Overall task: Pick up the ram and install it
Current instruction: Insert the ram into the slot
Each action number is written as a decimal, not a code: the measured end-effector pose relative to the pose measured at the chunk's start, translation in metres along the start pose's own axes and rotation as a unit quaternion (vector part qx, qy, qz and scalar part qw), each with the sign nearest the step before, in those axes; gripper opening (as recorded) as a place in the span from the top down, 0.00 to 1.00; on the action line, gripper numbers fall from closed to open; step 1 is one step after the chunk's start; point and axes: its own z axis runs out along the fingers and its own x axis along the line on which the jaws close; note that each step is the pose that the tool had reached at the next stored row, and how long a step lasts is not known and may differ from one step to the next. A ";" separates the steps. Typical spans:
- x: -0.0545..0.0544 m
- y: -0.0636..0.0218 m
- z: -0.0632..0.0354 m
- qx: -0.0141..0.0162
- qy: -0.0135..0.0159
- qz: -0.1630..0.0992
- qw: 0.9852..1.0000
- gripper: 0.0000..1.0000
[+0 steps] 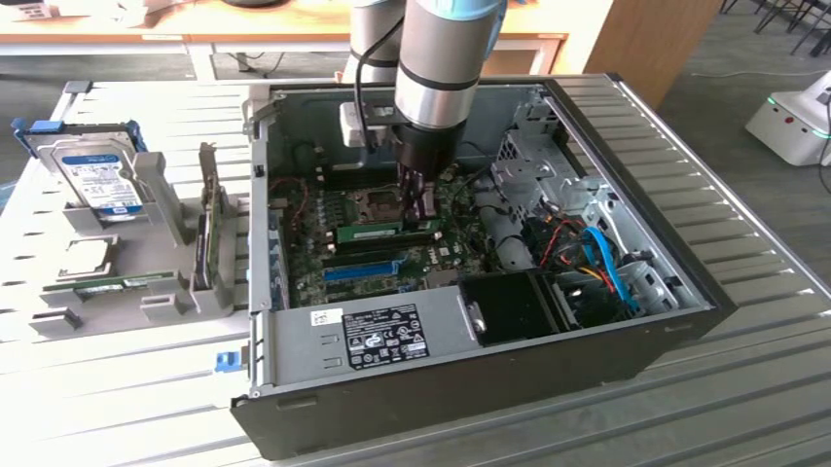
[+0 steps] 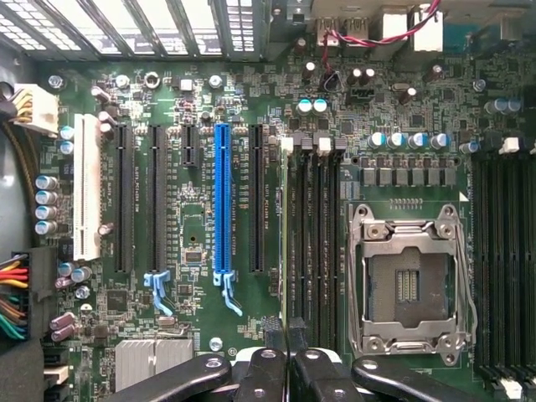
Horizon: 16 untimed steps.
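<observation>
Wrist view: your tool [image 2: 285,331] is clamped on the ram [image 2: 286,226] at the memory slots [image 2: 316,234]; any tilt could jam it.

Green circuit-board ram [image 1: 370,232], matt metal case [image 1: 296,352] (grey)

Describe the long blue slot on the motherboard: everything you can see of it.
The blue slot is a long, narrow strip of glossy blue plastic. It lies flat on the green motherboard, parallel to the black slots on either side. A pale blue latch sits at one end. No card is in it and nothing touches it. The gripper is off to one side, at the memory slots.
</observation>
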 end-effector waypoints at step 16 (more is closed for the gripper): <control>-0.003 0.0012 0.0012 0.000 0.000 0.001 1.000 0.88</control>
